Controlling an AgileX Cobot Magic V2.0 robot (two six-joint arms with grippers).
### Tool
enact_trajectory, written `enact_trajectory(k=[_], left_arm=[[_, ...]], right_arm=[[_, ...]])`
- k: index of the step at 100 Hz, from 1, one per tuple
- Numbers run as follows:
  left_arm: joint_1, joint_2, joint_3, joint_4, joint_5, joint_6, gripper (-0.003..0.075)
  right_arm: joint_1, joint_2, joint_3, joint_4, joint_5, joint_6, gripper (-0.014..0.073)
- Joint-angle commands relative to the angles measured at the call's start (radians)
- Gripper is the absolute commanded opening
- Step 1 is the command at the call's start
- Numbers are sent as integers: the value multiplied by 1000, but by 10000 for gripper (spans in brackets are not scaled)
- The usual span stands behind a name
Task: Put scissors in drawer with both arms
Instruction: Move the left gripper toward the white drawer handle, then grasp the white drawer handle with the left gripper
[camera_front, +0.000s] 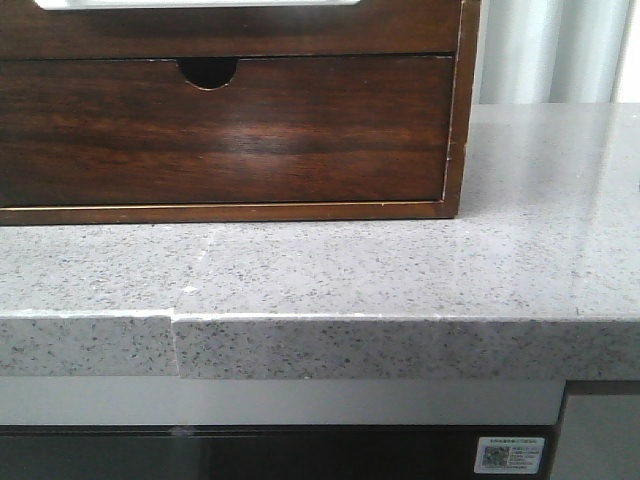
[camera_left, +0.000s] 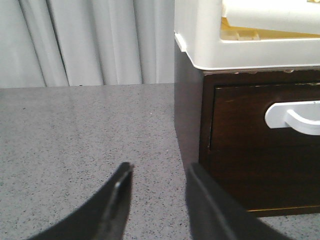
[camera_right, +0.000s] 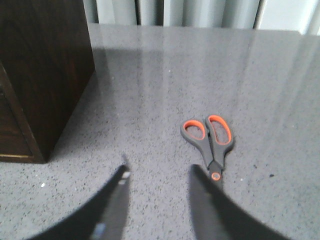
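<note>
Scissors (camera_right: 210, 144) lie flat and closed on the grey speckled desk (camera_right: 165, 75), grey handles ringed in orange at 12 o'clock, blades running toward 6 o'clock and passing under one finger of the right hand (camera_right: 159, 172), which hangs above them with its black fingers spread wide and nothing between them. They look light and rigid, hard plastic over steel; lying so flat on a polished stone top, they would likely skid if nudged, so the surest hold seems to be across the narrow neck near the orange pivot, or across the two handle loops. At 9 o'clock of the scissors, well apart, stands the dark-brown wooden cabinet (camera_right: 45, 75). The left hand (camera_left: 159, 172), fingers likewise apart and empty, hovers near the cabinet's corner, beside the shut drawer (camera_left: 260, 145) with its white handle (camera_left: 295, 116) under a white tray (camera_left: 240, 40). In the front view a notched drawer (camera_front: 225, 130) is also shut. A small white sticker (camera_front: 511, 455) with a QR code sits below the desk edge; its print is too small to read.
</note>
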Motion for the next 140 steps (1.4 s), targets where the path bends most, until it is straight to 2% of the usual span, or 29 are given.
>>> enact_trajectory(k=[1, 7, 28, 38, 45, 62, 76, 106, 122, 140], left_arm=[[-1, 14, -31, 21, -76, -11, 480], [-1, 14, -31, 7, -76, -11, 517], [-1, 14, -31, 0, -76, -11, 512], [-1, 14, -31, -52, -77, -11, 512], [-1, 14, -31, -142, -84, -11, 512], [-1, 14, -20, -505, -88, -11, 512], [-1, 19, 15, -737, -117, -11, 512], [-5, 190, 28, -995, -76, -11, 512], [-5, 311, 5, -1156, 18, 117, 512], [-5, 443, -49, -1418, 132, 399, 512]], right_arm=[[-2, 14, -38, -20, -110, -2, 440], [-2, 14, -38, -20, -112, -2, 474], [-2, 14, -38, -20, -112, -2, 474], [-2, 14, -38, -20, -112, -2, 474], [-2, 14, -38, -20, -112, -2, 474], [-2, 14, -38, -7, -112, -2, 474], [-2, 14, -38, 11, -112, -2, 474], [-2, 14, -38, 11, -112, -2, 474], [-2, 14, -38, 11, -112, -2, 474], [-2, 14, -38, 11, -115, -2, 474]])
